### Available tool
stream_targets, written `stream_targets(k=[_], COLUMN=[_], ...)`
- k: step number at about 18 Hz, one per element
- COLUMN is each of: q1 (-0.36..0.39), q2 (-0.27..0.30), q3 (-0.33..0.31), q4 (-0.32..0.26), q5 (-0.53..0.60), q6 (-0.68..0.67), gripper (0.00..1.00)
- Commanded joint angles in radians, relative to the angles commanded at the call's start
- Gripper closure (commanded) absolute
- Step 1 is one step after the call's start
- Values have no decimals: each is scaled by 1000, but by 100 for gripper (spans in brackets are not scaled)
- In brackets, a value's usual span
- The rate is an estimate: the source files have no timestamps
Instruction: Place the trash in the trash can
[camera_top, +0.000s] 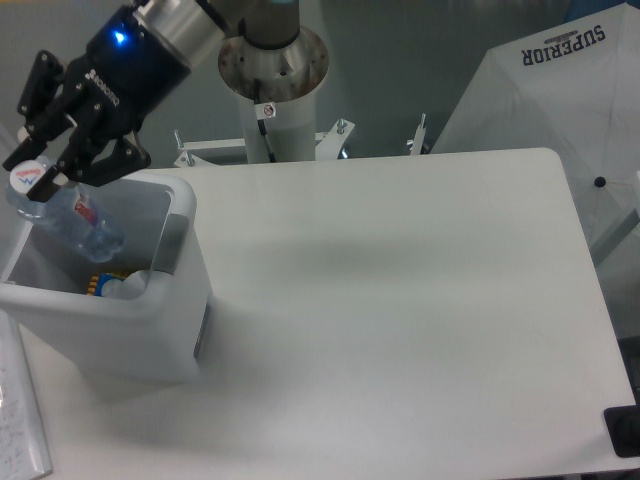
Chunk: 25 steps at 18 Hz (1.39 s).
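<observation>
The trash can (150, 330) is a boxy pale grey-white bin standing at the table's left edge, open at the top. My gripper (42, 168) hangs over its far left corner, shut on the cap end of a crushed clear plastic bottle (85, 225). The bottle slants down to the right, and its lower end dips inside the bin's opening. At the bottom of the bin lie a crumpled white piece (127, 288) and a small yellow and blue item (96, 284).
The arm's base column (270, 75) rises behind the table's far edge. A white cover printed SUPERIOR (545, 80) stands at the back right. A dark object (622, 430) sits at the table's front right corner, and a pale sheet (20, 420) lies at the front left.
</observation>
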Motion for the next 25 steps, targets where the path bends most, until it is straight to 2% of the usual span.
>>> stream_targets(k=[2,3,10,19,21,25], q1=[2,3,29,264,287,302], q2=[-17,-18,-17,-15,-35,-68], q3=[12,12,6,26,43,58], q4=[5,5,3,2,2,-2], q5=[0,0,5,17,84,340], q6=[0,0,0,103,126,153], gripper=[11,2,0,0,0,0])
